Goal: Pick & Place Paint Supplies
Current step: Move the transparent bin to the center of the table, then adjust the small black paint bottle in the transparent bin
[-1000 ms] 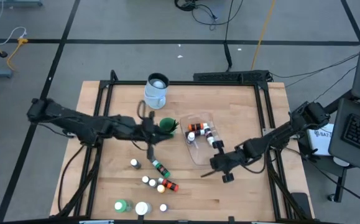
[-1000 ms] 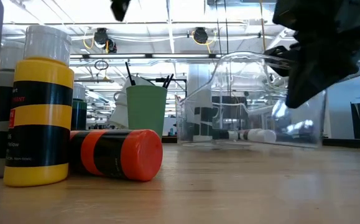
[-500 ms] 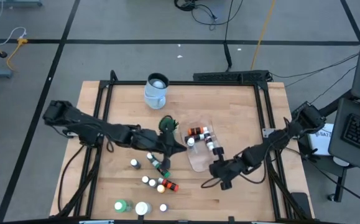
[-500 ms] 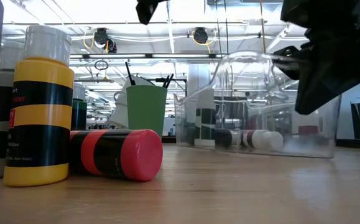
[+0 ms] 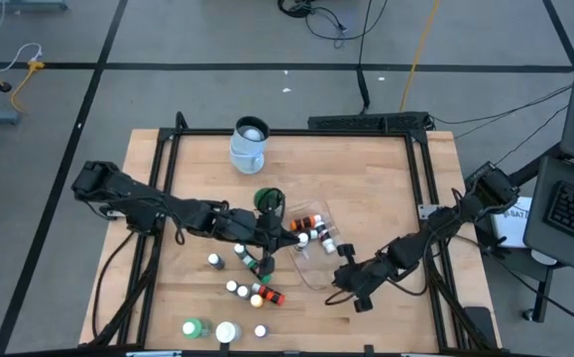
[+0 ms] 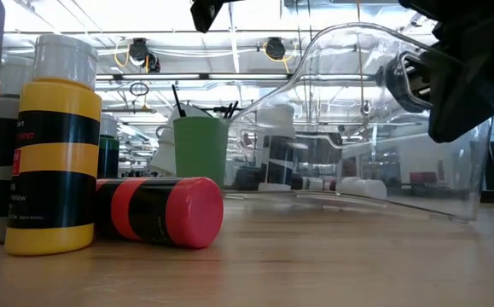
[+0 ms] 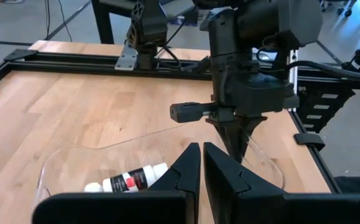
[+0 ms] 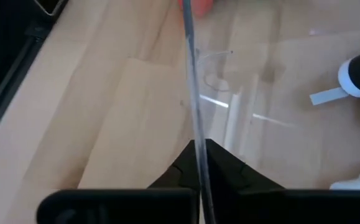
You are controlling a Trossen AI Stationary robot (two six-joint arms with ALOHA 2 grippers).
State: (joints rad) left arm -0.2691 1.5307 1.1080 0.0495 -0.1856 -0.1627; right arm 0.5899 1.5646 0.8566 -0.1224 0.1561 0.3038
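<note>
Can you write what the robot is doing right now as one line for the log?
right gripper: shut on clear rectangular plastic tub wall, tub sliding on table | left gripper: shut, over tub | small paint bottles: inside tub

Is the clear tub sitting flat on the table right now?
Yes, the low view shows the clear tub flat on the table, pulled along it by the right pincer.

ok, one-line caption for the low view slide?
Right gripper, shut on the clear tub wall, slides it along the table; paint bottles in the foreground.
</note>
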